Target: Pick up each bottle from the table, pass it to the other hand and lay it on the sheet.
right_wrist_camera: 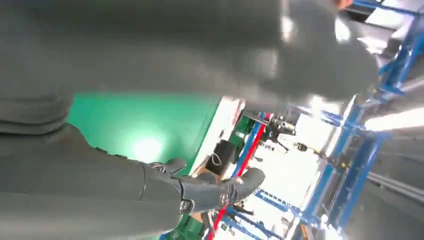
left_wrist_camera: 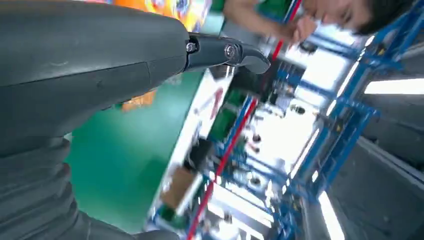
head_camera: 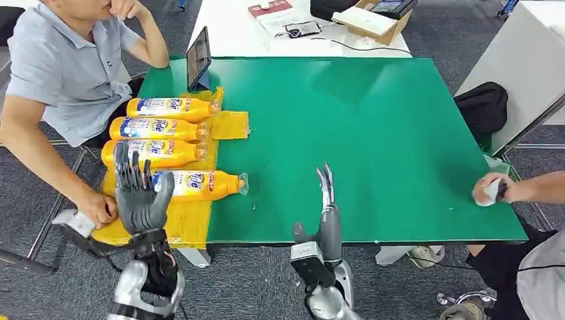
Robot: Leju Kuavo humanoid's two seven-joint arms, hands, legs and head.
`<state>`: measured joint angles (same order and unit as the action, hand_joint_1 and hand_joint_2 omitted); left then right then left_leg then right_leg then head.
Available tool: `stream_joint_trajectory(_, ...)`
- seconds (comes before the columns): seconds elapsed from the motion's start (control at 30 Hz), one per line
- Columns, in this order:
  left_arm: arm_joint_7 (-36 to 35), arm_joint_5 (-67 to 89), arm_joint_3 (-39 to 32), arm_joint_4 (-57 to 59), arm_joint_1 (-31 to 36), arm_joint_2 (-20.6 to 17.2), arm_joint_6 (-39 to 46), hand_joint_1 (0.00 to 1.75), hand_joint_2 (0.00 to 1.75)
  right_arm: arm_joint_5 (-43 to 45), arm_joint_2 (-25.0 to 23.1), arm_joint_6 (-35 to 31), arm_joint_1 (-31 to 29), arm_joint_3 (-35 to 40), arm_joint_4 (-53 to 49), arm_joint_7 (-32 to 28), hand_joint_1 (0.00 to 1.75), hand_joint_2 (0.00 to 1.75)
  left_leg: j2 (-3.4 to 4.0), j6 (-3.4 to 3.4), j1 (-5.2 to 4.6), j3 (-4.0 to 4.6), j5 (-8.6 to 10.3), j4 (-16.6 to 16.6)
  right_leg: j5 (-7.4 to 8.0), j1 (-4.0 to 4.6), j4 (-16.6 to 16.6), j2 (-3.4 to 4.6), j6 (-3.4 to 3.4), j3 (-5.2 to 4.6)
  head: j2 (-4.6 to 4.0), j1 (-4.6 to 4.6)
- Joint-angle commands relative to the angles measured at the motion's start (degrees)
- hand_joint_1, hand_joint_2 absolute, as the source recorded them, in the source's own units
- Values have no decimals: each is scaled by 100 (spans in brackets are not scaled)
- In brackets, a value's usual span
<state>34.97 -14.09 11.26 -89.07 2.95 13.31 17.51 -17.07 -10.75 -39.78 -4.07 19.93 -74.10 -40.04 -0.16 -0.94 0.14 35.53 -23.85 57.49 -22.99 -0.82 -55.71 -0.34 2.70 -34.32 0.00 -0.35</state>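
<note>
Four orange detergent bottles (head_camera: pixel 172 139) are lying side by side on the yellow sheet (head_camera: pixel 193 223) on the green bench (head_camera: pixel 373 153). Left hand (head_camera: pixel 141 197) and right hand (head_camera: pixel 326 213) are hovering empty, fingers apart.

Orange bottles (head_camera: pixel 170 107) on yellow sheet (head_camera: pixel 230 125): blue brand lettering on labels, reading "Tide".

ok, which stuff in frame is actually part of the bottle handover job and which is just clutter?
Job:
- four orange bottles, all lying on the yellow sheet
- left hand, raised, holding nothing
- right hand, raised, holding nothing

Clutter:
- tablet propped on the green table
- black bag
- cardboard box and red booklet on the white table
</note>
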Motion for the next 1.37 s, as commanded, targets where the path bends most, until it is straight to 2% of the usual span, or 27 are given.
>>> stream_joint_trajectory(0.03, 503, 882, 335, 53, -275, -14, 592, 0, 175, -592, -316, -22, -274, -735, 499, 4, 0, 175, 2, 3, 0, -14, -2, -5, -5, 0, 2, 3, -2, 12, 0, -2)
stream_joint_trajectory(0.07, 503, 882, 335, 53, -275, -14, 592, 0, 175, -592, -316, -22, -274, -735, 499, 4, 0, 175, 4, 5, 2, -21, -5, -3, -8, 3, 1, 5, -5, 19, 0, 0)
stream_joint_trajectory(0.1, 503, 1267, 379, -5, -274, -10, 874, 0, 175, -553, -283, -22, -437, -761, 1044, 4, 0, 175, 4, 6, 4, -30, -10, 0, -12, 5, -2, 5, -9, 28, 0, 0)
stream_joint_trajectory(0.13, 503, 1800, 499, 2, -299, -93, 1323, 0, 175, -550, -304, -22, -475, -703, 1188, 4, 0, 0, 2, 5, 4, -24, -4, -6, -7, 4, 5, 4, -4, 25, 0, 0)
stream_joint_trajectory(0.17, 503, 1879, 557, 61, -296, -139, 1398, 0, 175, -638, -327, -22, -452, -787, 1098, 4, 0, 0, 3, 5, 5, -31, -6, -6, -8, 5, 8, 6, -5, 33, 0, 0)
stream_joint_trajectory(0.2, 503, 2202, 696, 593, -167, -219, 1506, 0, 175, -816, -368, -22, -283, -870, 617, 4, 0, 0, 6, 3, 3, -32, -5, -10, -7, 4, 10, 9, -4, 34, 0, 2)
stream_joint_trajectory(0.23, 503, 2443, 745, 931, -59, -211, 1679, 0, 175, -945, -366, -22, -144, -863, 326, 4, 0, 175, -2, 3, 1, -29, -1, -12, -6, 1, 9, 1, -2, 32, 0, -2)
stream_joint_trajectory(0.3, 503, 2628, 797, 1205, 32, -194, 1833, 0, 175, -1010, -387, -22, -54, -839, 234, 4, 0, 175, -16, 2, -4, -23, 3, -11, -7, -4, 5, -14, -2, 25, 0, 0)
stream_joint_trajectory(0.37, 503, 2571, 890, 1295, 55, -242, 1938, 0, 175, -893, -326, -22, -252, -772, 475, 4, 0, 175, -14, 1, -2, -22, 2, -8, -7, -3, 5, -10, 0, 26, 0, 2)
stream_joint_trajectory(0.47, 503, 2194, 814, 1342, 76, -210, 1749, 0, 175, -919, -350, -22, -104, -665, 456, 4, 0, 175, -9, 6, 4, -47, -10, -10, -15, 4, 10, -4, -8, 51, 0, 0)
stream_joint_trajectory(0.5, 503, 2094, 764, 1342, 105, -218, 1663, 0, 175, -747, -342, -22, -84, -650, 388, 4, 0, 175, -11, 3, 0, -27, -1, -11, -8, 0, 7, -7, -3, 29, 0, 0)
stream_joint_trajectory(0.9, 503, 2090, 594, 1328, 74, -166, 1552, 0, 175, -434, -304, -22, -84, -650, 397, 4, 0, 175, -3, 2, 2, -25, -4, -6, -9, 2, 5, -1, -2, 27, 0, 0)
stream_joint_trajectory(0.97, 472, 1877, 572, 1286, 54, -136, 1329, 0, 175, -355, -304, -22, -88, -666, 398, 4, 0, 175, -2, 3, 1, -28, -7, -4, -12, 1, 1, 1, -3, 29, 0, 0)
stream_joint_trajectory(1.03, 202, 1271, 496, 1141, -2, -125, 722, 0, 175, -295, -275, -22, -64, -685, 372, 4, 0, 175, 0, 4, 2, -37, -10, -5, -15, 3, 1, 3, -6, 36, 0, 0)
stream_joint_trajectory(1.37, 89, 1901, 761, 1140, -101, -197, 708, 0, 175, -232, -205, -22, -7, -674, 266, 4, 0, 175, -5, 3, 3, -31, -9, -4, -15, 3, 2, -3, -4, 33, 0, 0)
